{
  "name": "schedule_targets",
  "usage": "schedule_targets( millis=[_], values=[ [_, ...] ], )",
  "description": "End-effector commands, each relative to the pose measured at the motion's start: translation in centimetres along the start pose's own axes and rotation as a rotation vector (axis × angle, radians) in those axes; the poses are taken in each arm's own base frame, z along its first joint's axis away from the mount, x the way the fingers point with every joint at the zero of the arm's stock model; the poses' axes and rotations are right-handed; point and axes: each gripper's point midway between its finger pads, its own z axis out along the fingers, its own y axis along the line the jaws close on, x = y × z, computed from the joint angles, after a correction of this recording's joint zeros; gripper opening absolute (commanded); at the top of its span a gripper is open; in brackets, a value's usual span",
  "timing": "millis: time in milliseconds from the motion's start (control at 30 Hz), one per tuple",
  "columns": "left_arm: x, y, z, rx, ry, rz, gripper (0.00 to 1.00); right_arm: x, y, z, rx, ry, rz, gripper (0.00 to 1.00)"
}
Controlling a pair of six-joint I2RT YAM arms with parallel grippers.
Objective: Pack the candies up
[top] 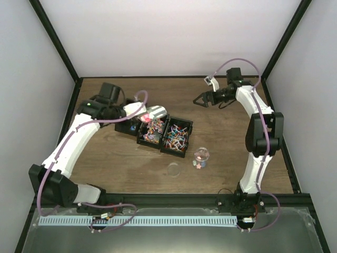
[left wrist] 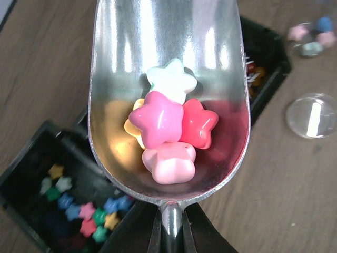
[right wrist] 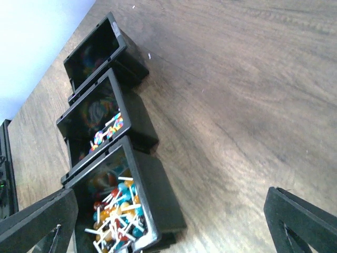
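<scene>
My left gripper point(left wrist: 171, 232) is shut on the handle of a silver scoop point(left wrist: 121, 79), which it holds above the black bins. The scoop carries several star-shaped candies point(left wrist: 158, 118) in pink, red, white and yellow. More star candies point(left wrist: 84, 211) lie in the left bin point(top: 126, 128) below it. In the top view the scoop point(top: 156, 112) hovers over the left and middle bins. A small clear jar point(top: 201, 157) with a few candies inside stands on the table in front of the bins. My right gripper point(top: 199, 100) is open and empty, held in the air behind and to the right of the bins.
Three black bins stand in a row: the left bin, a middle bin of swirl lollipops point(top: 152, 129) and a right bin of ball lollipops point(top: 176, 137). A clear dome lid point(top: 173, 168) lies left of the jar. Black frame posts edge the table.
</scene>
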Motion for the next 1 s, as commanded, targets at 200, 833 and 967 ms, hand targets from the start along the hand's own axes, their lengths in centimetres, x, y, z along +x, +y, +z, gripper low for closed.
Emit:
schedule_targets(
  millis=[200,833,967],
  values=[
    [-5.1,-6.9,1.3,0.172,0.014,0.174,0.04,1.7,2.0,-3.7,0.005,-0.066,0.011,1.0],
    [-6.1,-13.9,5.3,0.283,0.14,0.355,0.04,5.2,3.6,-3.9,-0.026,-0.062,0.098,1.0],
    [-6.4,-14.6,5.6,0.303,0.151,0.362,0.04,5.3,3.8,-4.0,-0.028,-0.074,0.114,1.0]
  ],
)
